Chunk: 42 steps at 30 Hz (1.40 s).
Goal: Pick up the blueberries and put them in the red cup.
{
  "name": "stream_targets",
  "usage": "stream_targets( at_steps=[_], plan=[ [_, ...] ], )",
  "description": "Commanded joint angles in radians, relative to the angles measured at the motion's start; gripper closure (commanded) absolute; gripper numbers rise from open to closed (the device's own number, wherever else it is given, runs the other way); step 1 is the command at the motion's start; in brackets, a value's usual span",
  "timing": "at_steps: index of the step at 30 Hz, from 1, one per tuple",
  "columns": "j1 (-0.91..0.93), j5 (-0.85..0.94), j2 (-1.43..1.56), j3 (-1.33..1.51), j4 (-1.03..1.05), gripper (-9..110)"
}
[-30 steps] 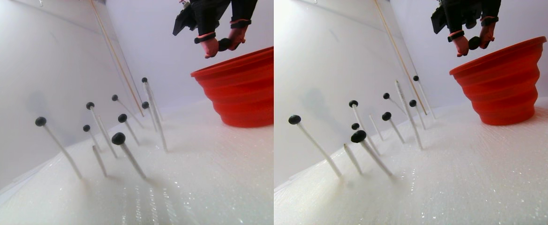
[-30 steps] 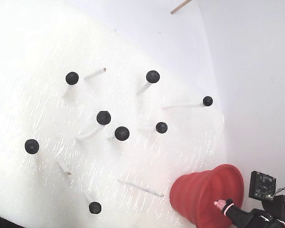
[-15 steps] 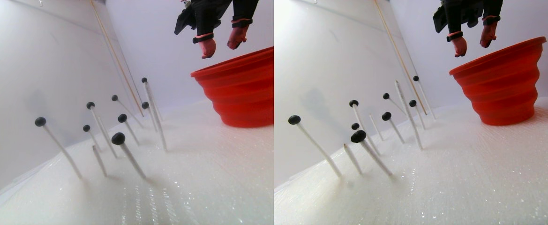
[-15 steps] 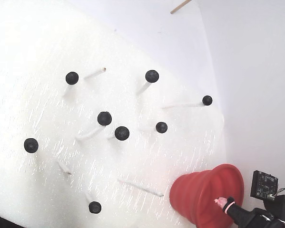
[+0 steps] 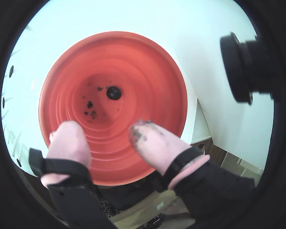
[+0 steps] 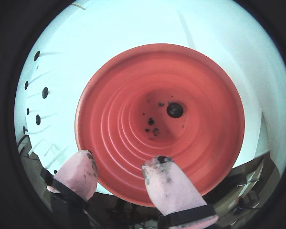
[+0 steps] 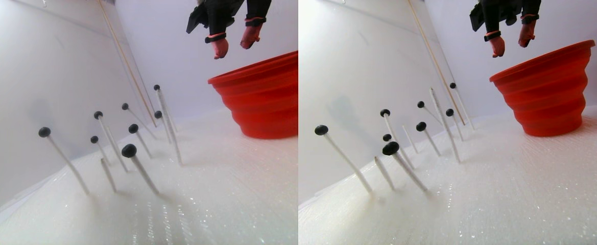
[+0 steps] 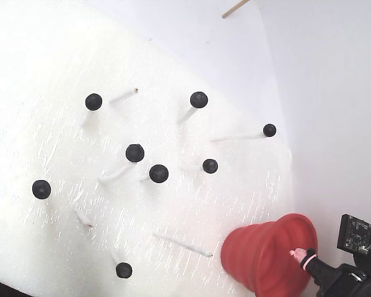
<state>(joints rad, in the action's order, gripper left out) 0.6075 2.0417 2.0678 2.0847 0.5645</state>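
Note:
The red cup (image 7: 262,97) stands on the white foam at the right; in the fixed view it is at the lower right (image 8: 266,253). My gripper (image 7: 232,49) hangs open and empty above the cup's rim. Both wrist views look straight down into the cup (image 5: 133,62) (image 6: 123,119) between the pink fingertips (image 5: 68,138) (image 6: 164,176). One blueberry (image 5: 113,93) (image 6: 174,110) lies on the cup's floor beside dark smudges. Several more blueberries (image 8: 158,173) (image 7: 129,150) sit on top of thin white sticks across the foam.
Bare white sticks (image 8: 182,244) (image 8: 83,218) stand tilted among the berry sticks. A thin wooden rod (image 7: 124,61) leans along the white back wall. A circuit board (image 8: 354,234) sits by the arm, and a black camera lens (image 5: 245,67) shows at the upper right.
A second ago my gripper was shut on a blueberry over the cup's rim. It opened, the berry left the fingers, and the gripper has since risen a little.

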Motion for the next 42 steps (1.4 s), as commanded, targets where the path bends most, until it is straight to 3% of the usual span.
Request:
stream_targets(
  at_steps=[1,42],
  plan=[
    [-0.052,-0.011,0.044,-0.092,-0.011,83],
    [-0.342,-0.003,0.054,-0.023,-0.098,83]
  ],
)
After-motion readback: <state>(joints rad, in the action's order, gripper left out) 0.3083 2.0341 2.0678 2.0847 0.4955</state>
